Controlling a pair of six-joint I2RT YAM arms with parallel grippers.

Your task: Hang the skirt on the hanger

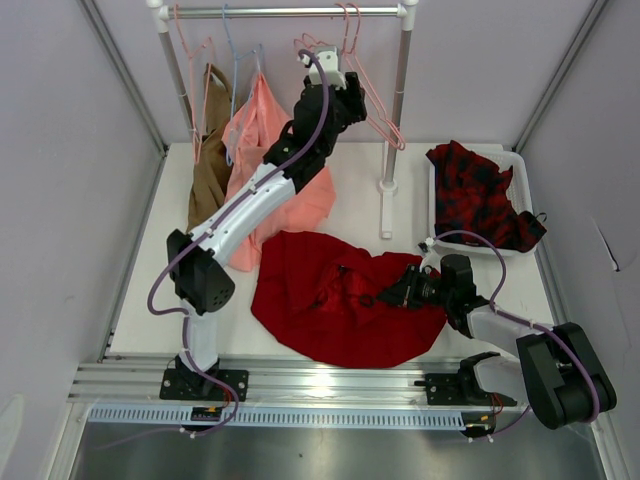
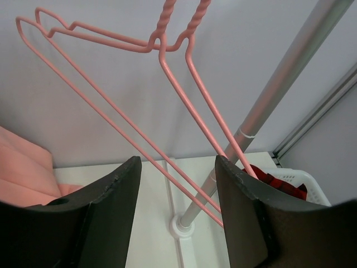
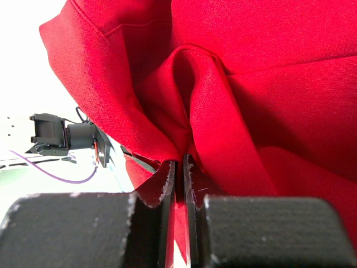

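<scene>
The skirt [image 1: 340,300] lay crumpled on the table [image 1: 350,190] at the near middle, just ahead of the two arm bases. It was not on any hanger. The right gripper [image 3: 179,167] had reached in low from the right and met the skirt's right edge. Its fingers were pressed almost together, with a raised fold of red cloth pinched between them. That grip probably served to lift or steady the fabric so an edge could be offered up.

The left gripper [image 2: 177,184] was raised high at the far side, up by the rail [image 1: 290,12]. Its fingers were spread wide and gripped nothing. In its wrist view two pale-pink wire hangers hung side by side from the rail, their long lower wires passing between the open fingers. The hanger [image 2: 165,22] was one of this pair, though which one the arm meant to take could not be told. The open stance around the wire suggested it was lining up to close on a hanger and unhook it.

The salmon-pink garment [image 1: 265,140] and a brown one [image 1: 210,150] hung further left on the same rail. A red-and-black checked garment [image 1: 480,195] sat in the white basket [image 1: 520,165] at the right, well apart from the skirt. Hanger and skirt were well apart, so the task looked to be at an early stage.
</scene>
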